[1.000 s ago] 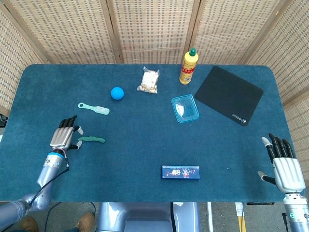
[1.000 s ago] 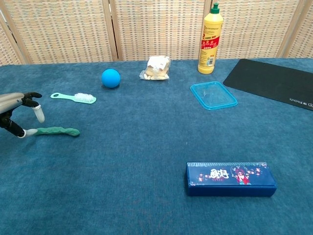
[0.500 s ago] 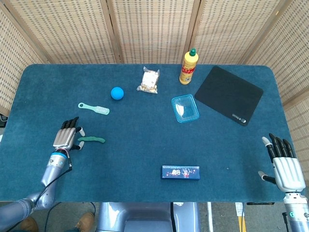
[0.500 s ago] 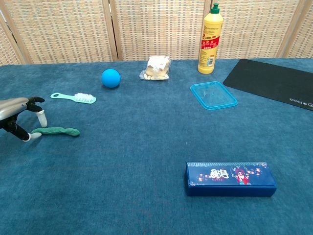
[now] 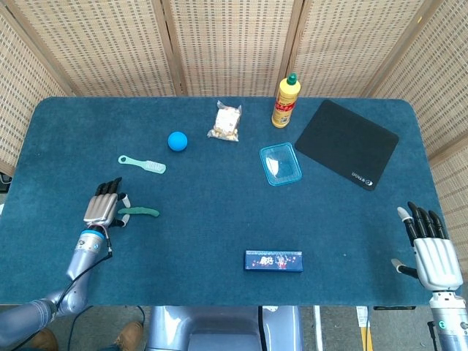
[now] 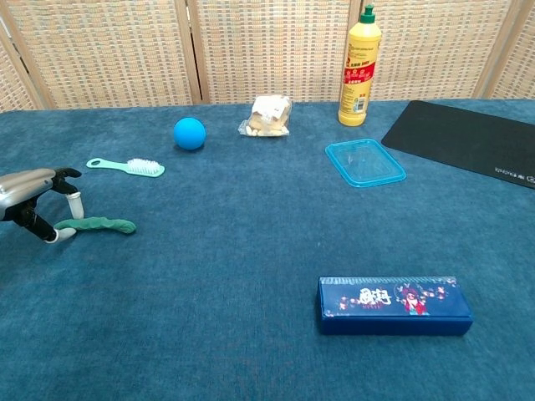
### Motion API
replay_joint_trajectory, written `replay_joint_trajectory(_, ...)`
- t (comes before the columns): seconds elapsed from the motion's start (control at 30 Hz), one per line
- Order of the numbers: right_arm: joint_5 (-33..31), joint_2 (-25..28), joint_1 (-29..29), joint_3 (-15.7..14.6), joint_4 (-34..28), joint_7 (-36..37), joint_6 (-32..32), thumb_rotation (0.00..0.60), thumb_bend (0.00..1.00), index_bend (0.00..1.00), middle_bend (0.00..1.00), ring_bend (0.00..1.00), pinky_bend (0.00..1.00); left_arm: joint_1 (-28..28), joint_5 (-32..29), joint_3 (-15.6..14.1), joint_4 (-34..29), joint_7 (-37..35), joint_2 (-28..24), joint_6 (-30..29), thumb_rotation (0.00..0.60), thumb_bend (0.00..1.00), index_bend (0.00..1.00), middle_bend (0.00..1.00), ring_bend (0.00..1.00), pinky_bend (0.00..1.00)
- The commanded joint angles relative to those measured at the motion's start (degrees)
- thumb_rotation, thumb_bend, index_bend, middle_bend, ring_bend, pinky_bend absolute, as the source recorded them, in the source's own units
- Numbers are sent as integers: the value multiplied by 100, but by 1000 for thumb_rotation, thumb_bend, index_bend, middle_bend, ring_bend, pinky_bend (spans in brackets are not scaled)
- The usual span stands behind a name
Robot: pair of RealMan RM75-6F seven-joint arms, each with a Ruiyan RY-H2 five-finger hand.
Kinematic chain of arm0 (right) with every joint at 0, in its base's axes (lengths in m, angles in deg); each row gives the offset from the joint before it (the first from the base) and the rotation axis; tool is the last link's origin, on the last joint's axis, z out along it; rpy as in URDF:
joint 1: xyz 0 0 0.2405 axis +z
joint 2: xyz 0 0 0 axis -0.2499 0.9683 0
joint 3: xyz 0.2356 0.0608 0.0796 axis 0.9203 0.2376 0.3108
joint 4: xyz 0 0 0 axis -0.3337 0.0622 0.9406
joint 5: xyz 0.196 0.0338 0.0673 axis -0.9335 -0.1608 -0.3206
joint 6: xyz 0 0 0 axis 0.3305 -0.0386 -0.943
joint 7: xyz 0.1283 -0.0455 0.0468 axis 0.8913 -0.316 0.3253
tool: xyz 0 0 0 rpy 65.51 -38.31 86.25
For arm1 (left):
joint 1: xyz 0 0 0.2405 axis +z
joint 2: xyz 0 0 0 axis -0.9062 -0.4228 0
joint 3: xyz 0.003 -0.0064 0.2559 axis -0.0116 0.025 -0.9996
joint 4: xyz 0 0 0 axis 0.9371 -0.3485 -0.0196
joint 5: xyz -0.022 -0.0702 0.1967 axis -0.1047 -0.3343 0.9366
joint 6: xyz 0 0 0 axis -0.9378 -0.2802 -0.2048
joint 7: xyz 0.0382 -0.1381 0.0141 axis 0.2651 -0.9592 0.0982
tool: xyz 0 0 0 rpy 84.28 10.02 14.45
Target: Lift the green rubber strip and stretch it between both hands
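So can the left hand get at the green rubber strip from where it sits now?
Probably yes: the left hand sits at the green rubber strip's near end, fingers apart around its tip.

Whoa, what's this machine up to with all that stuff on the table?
The robot is going for the green rubber strip, which lies flat on the blue table. Its left hand sits at the strip's near end, fingers straddling the tip, nothing lifted yet. Its right hand waits open at the table's right edge, holding nothing.
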Motion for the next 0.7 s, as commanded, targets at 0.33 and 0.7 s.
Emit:
replay_joint_trajectory(0.33,9,-11,4,-16,2,-20,11,600,0,0,0,0,0,29,90,2,-123,-174,-62,-82,600,447,631,0,0,0)
replay_joint_trajectory(0.7,20,-76,52,-22,15,-39,74,600,0,0,0,0,0,41,1032,114,-1062,-1790,-533,46,600,537,652,0,0,0)
